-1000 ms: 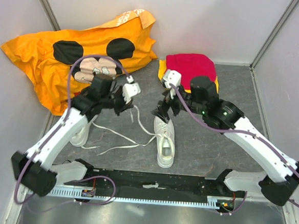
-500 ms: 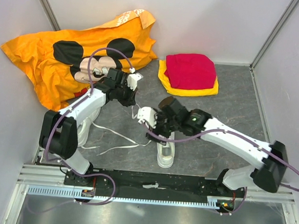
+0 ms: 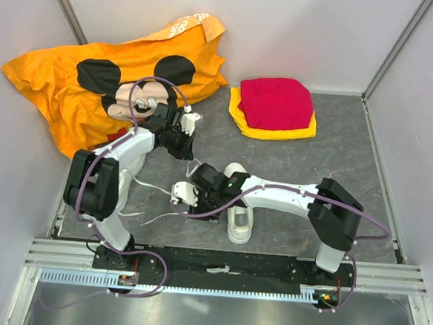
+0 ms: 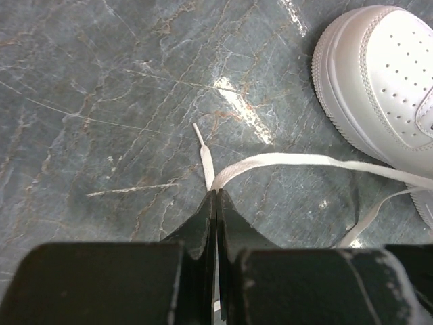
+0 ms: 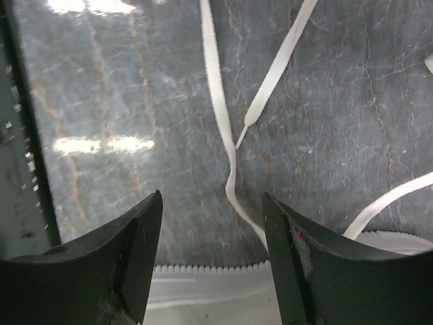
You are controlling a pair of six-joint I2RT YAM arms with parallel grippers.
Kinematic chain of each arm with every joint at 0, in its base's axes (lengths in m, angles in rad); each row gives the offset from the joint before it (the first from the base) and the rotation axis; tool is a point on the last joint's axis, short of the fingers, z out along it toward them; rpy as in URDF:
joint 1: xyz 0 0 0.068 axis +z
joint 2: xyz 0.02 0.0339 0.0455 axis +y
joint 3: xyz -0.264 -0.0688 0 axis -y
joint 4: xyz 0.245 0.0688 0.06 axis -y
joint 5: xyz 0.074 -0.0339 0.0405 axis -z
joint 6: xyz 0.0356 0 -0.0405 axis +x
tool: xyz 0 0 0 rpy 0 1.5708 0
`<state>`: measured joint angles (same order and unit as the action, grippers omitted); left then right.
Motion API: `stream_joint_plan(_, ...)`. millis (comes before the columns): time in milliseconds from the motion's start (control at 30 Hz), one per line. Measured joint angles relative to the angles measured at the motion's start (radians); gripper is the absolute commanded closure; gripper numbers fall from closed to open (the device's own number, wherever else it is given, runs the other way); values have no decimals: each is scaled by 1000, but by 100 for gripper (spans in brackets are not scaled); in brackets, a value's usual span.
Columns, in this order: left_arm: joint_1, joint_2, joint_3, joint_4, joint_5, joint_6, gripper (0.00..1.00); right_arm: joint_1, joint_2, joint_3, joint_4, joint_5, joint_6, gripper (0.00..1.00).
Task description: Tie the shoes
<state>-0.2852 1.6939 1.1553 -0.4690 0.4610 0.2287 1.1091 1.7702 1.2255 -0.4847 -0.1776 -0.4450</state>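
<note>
Grey marbled tabletop filled the floor of a white-walled booth. At its far left lay a big orange shirt with a cartoon mouse printed on it. To the right of the shirt, against the back wall, a folded red cloth sat on top of a yellow cloth.

Both arms reached toward the middle of the table. One white shoe stood near the centre at the near edge, its upper part hidden under the right arm. The second white shoe lay at the left, mostly hidden by the left arm. Long flat laces trailed loose over the table between the two shoes.

The left gripper hung to the left of the centre shoe's toe, low over the table. Its jaws were pressed together on a lace close to its end, so that the short tip stuck out past the fingers. The rest of that lace ran off toward a perforated white toe.

The right gripper pointed down at the table to the left of the centre shoe. Its jaws stood apart and held nothing. A strand of lace lay on the table in the gap between them, and a second strand crossed beside it.
</note>
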Motion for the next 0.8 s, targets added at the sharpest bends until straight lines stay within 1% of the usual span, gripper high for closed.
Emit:
stream_joint_plan(133, 0, 8, -3, 1, 15, -5, 98, -1, 67, 35, 19, 19, 14, 36)
stream_joint_plan(200, 0, 11, -3, 0, 18, -6, 98, -1, 89, 48, 31, 22, 21, 39)
stream_joint_plan(500, 1, 14, -3, 1, 22, -8, 98, 0, 127, 46, 59, 52, 31, 41)
stream_joint_plan(633, 1, 14, -3, 1, 24, -8, 98, 0, 129, 37, 70, 74, 30, 48)
stream_joint_plan(667, 1, 14, -3, 1, 24, -8, 98, 0, 131, 35, 73, 79, 30, 55)
stream_joint_plan(733, 1, 14, -3, 1, 25, -8, 98, 0, 135, 31, 74, 85, 29, 64)
stream_joint_plan(767, 1, 14, -3, 1, 26, -8, 99, 0, 138, 31, 75, 88, 27, 72)
stream_joint_plan(800, 1, 14, -3, 0, 29, -8, 98, 0, 141, 30, 76, 90, 27, 77)
